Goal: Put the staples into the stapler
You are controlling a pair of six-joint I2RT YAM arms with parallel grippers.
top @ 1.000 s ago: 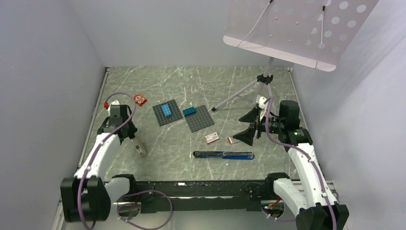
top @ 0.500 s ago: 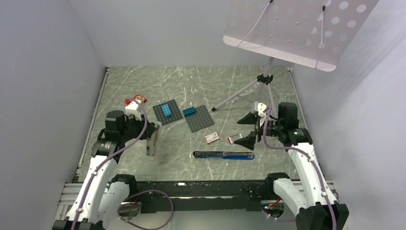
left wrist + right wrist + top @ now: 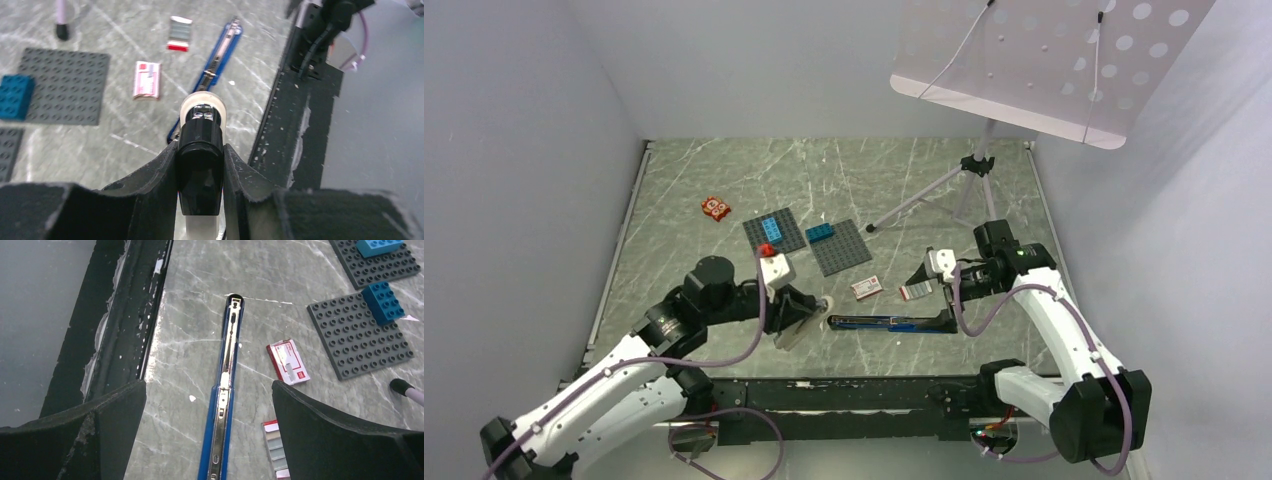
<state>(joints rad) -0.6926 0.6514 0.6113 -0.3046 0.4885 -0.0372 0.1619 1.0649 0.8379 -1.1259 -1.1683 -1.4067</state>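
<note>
The blue stapler (image 3: 891, 323) lies opened flat near the front edge, its metal channel facing up (image 3: 222, 405). The staples sit just behind it: a white box with red print (image 3: 866, 288) (image 3: 287, 361) (image 3: 147, 80) and a greyish strip with a red end (image 3: 915, 290) (image 3: 274, 447) (image 3: 179, 33). My right gripper (image 3: 934, 298) (image 3: 209, 390) hangs open over the stapler's right end, the channel between its fingers. My left gripper (image 3: 809, 312) (image 3: 200, 150) is shut on a small black-and-white object (image 3: 201, 145) just left of the stapler's left tip (image 3: 220, 55).
Two grey baseplates (image 3: 844, 250) with blue bricks (image 3: 772, 228) lie behind the staples. An orange-red tile (image 3: 716, 208) sits at the back left. A tripod (image 3: 969, 180) carrying a perforated panel stands at the back right. A black rail (image 3: 874, 395) runs along the front edge.
My left arm has swung from the far left to the middle, carrying the black-and-white object to the stapler's left end. My right gripper has come down and forward over the stapler, still open.
</note>
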